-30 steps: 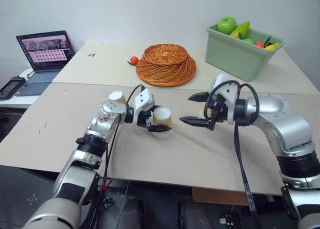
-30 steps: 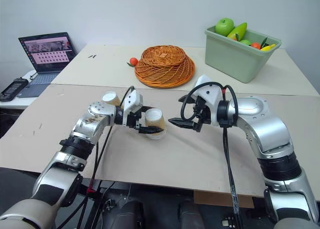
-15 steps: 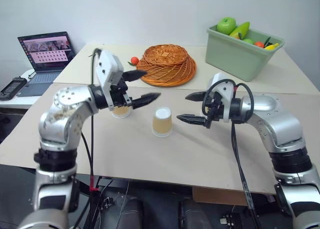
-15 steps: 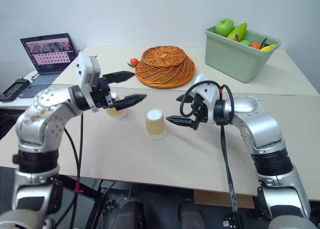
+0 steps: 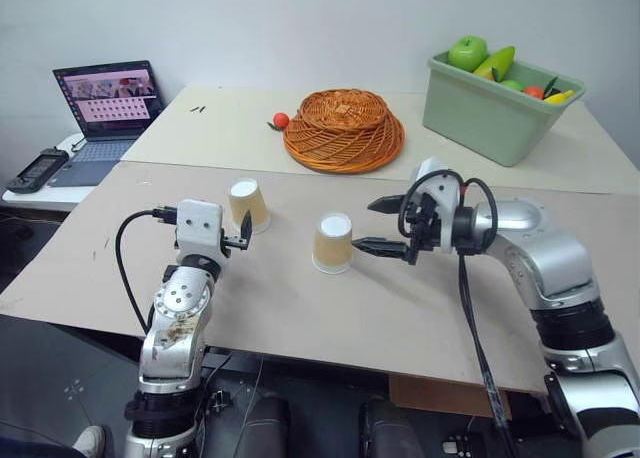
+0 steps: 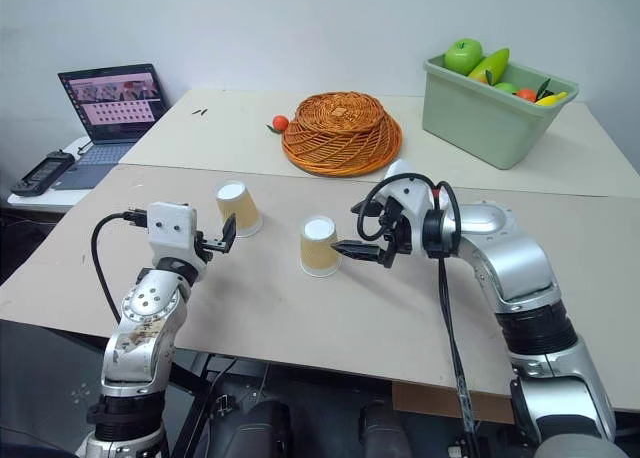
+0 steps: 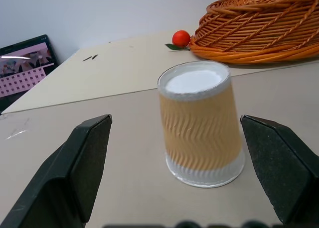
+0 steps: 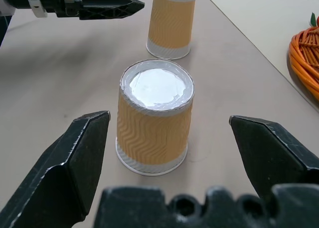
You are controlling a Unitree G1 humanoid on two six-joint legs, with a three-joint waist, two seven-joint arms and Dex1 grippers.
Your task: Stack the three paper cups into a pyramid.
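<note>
Two paper cups stand upside down at mid-frame on my table (image 5: pixel 300 308): the left cup (image 5: pixel 248 204) and the centre cup (image 5: pixel 333 242). My left gripper (image 5: pixel 243 234) gapes empty beside the first; my right gripper (image 5: pixel 382 226) gapes empty beside the second.

Count: two tan ribbed paper cups, upside down (image 5: pixel 248 204) (image 5: pixel 333 242). One orange wicker basket, overturned (image 5: pixel 344 129). One pale green plastic bin (image 5: pixel 497 114) of fruit. One small red-orange fruit (image 5: pixel 282 120). One open laptop (image 5: pixel 108 110).

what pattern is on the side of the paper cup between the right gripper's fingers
Tan wavy zigzag ribbing on the paper cup, above a white rim; clearest in the right wrist view.
</note>
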